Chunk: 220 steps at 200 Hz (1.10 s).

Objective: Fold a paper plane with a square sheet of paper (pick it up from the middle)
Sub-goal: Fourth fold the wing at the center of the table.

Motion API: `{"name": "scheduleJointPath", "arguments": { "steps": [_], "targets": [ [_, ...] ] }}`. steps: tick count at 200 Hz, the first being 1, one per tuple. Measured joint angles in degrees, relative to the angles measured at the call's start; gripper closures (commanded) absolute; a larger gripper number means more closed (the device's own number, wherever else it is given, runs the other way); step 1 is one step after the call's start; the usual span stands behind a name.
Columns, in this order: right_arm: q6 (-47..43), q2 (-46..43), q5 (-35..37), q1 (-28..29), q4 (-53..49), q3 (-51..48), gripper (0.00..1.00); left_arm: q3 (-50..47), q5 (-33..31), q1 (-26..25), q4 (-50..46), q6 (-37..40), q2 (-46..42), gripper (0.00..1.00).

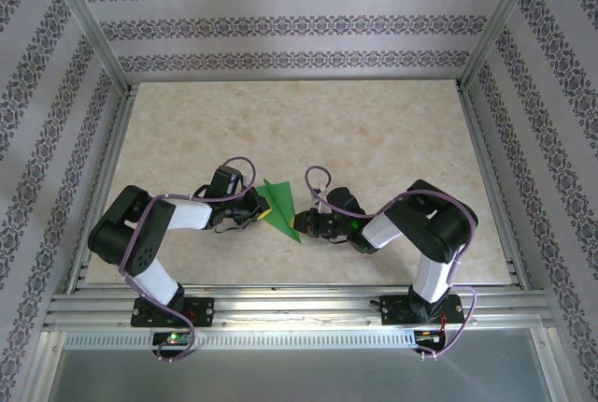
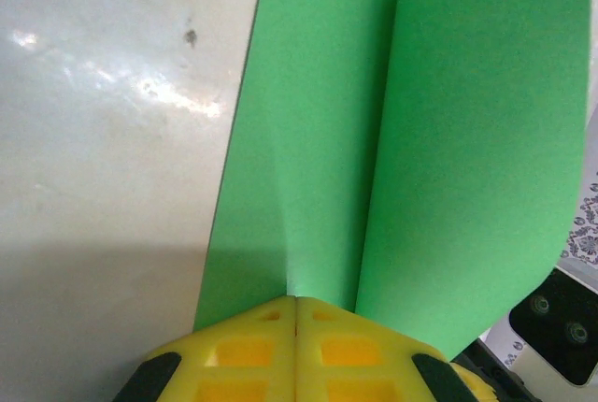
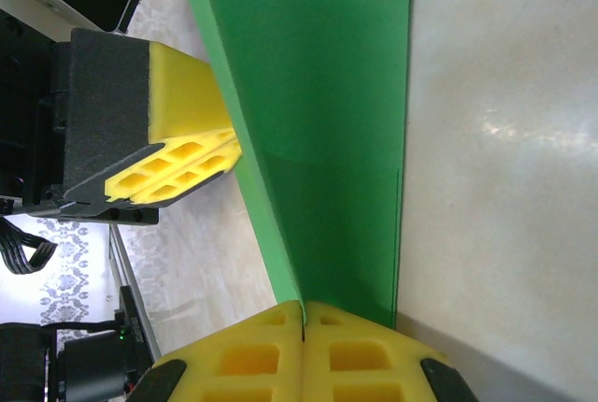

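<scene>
top external: left gripper point(image 1: 261, 207) and right gripper point(image 1: 301, 224) both pinched shut on green paper point(image 1: 280, 204) (mid-fold); next likely flatten crease.

Dart-like green paper point(image 1: 281, 209), left gripper point(image 1: 259, 208) at its left side, right gripper point(image 1: 302, 225) at its lower tip

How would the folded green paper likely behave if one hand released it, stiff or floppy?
Probably floppy: the green paper is thin, and its loose flap curves beside the crease. Likely very light: the left hand and right hand grip it by pinched edges alone. Folds may stiffen it somewhat.
</scene>
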Motion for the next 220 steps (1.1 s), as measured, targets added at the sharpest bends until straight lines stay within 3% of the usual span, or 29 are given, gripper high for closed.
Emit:
{"name": "scheduleJointPath", "arguments": {
  "steps": [150, 220],
  "targets": [
    [1.4, 0.5, -0.2, -0.3, 1.2, -0.4, 1.0, 0.8, 0.5, 0.0, -0.1, 2.6, -4.1, 0.92],
    [1.6, 0.9, -0.6, -0.4, 1.9, -0.4, 1.0, 3.3, 5.0, -0.8, 3.0, 4.2, -2.8, 0.94]
  ]
}}
